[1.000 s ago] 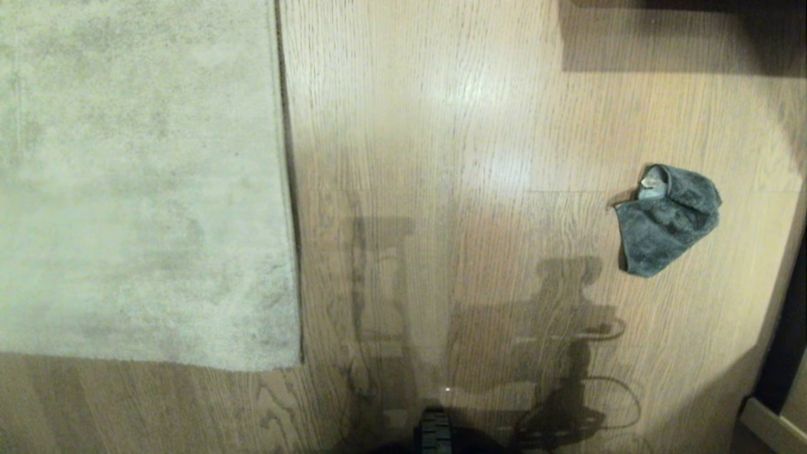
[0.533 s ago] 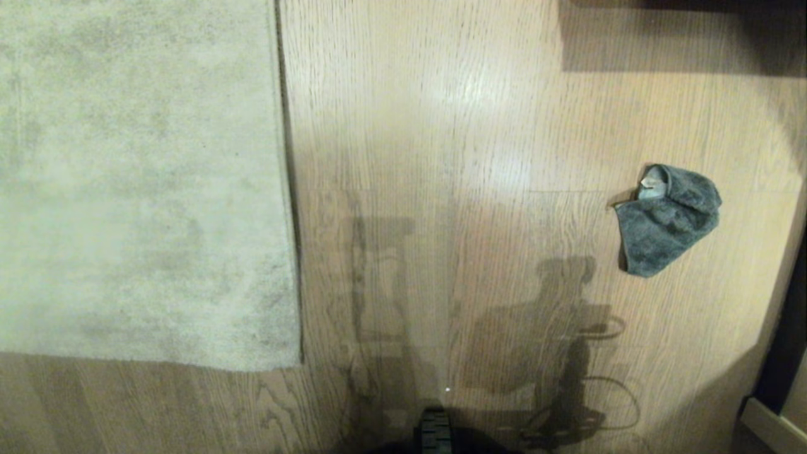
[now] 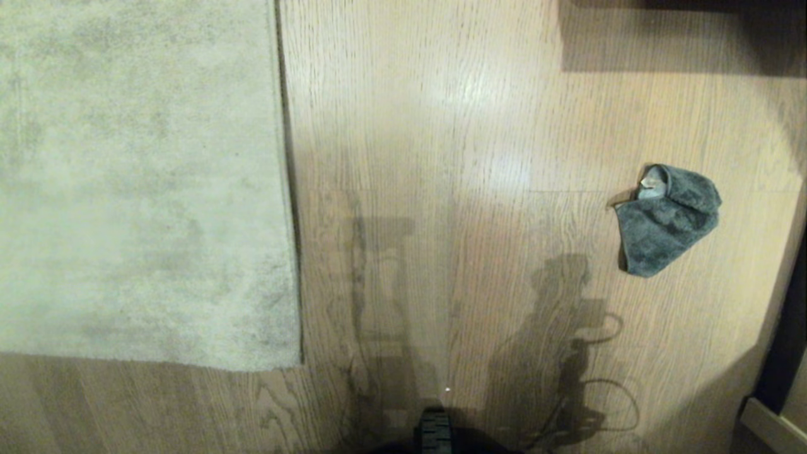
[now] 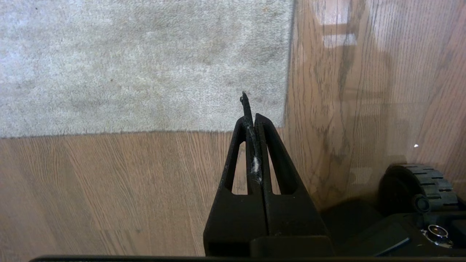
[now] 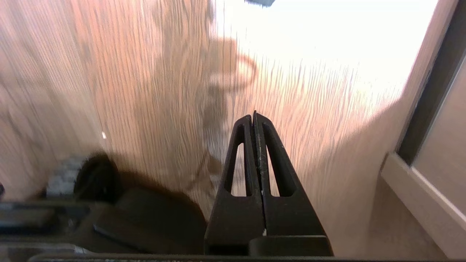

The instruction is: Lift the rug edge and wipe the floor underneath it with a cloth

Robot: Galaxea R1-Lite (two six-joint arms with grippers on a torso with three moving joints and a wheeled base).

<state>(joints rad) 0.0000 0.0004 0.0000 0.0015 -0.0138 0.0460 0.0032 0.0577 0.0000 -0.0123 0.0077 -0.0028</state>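
Note:
The pale grey-beige rug [image 3: 139, 176] lies flat on the left, and its rug edge [image 3: 289, 189] runs straight down to a square corner. The dark grey cloth [image 3: 668, 221] sits crumpled on the wood floor [image 3: 441, 126] at the right, with a whitish patch at its top. Neither gripper shows in the head view, only arm shadows. My left gripper [image 4: 252, 117] is shut, holds nothing and hovers near the rug corner [image 4: 284, 123]. My right gripper [image 5: 253, 115] is shut and empty over bare floor, and a sliver of the cloth [image 5: 260, 2] shows far beyond it.
A dark panel [image 3: 785, 340] and a pale baseboard [image 3: 772, 425] stand at the right edge. The robot's base wheel [image 3: 434, 435] is at the bottom centre. A dark shadow from furniture [image 3: 681, 38] falls at the top right. Open floor lies between rug and cloth.
The right arm's shadow on the floor has shifted and narrowed, so the right arm has moved. Rug, cloth and left arm's shadow stay the same.

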